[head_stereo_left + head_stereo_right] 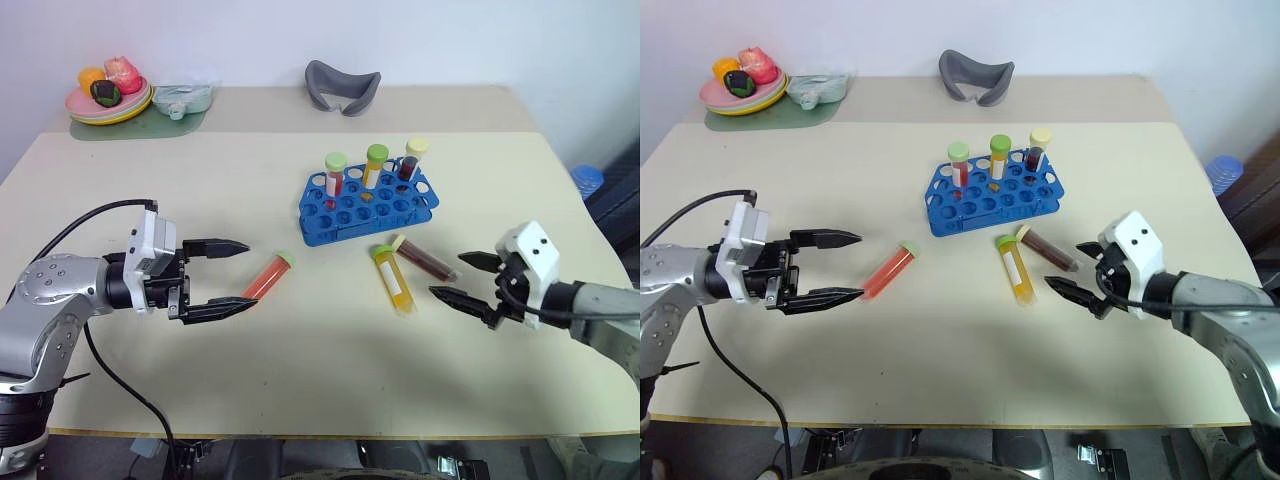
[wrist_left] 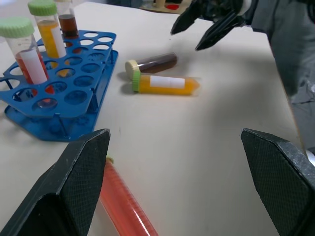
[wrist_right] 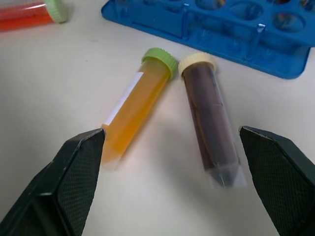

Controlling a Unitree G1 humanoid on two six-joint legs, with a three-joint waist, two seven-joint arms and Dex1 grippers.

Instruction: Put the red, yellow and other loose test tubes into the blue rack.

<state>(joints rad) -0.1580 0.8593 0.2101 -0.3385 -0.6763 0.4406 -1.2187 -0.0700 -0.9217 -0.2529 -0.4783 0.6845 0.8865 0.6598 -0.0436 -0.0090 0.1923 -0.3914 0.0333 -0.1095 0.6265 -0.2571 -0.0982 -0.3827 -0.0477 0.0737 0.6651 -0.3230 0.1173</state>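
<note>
On the cream tabletop (image 1: 300,340), my left claw (image 1: 232,276) and right claw (image 1: 468,278) gape empty; the yellow tube (image 1: 391,280) wears a blank white label, no writing legible.

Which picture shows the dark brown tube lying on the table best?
The right wrist view: the dark brown tube lies close up, whole from pale cap to tip, beside the yellow tube. Both eye views show it small, near the blue rack. The left wrist view shows it farther off.
</note>
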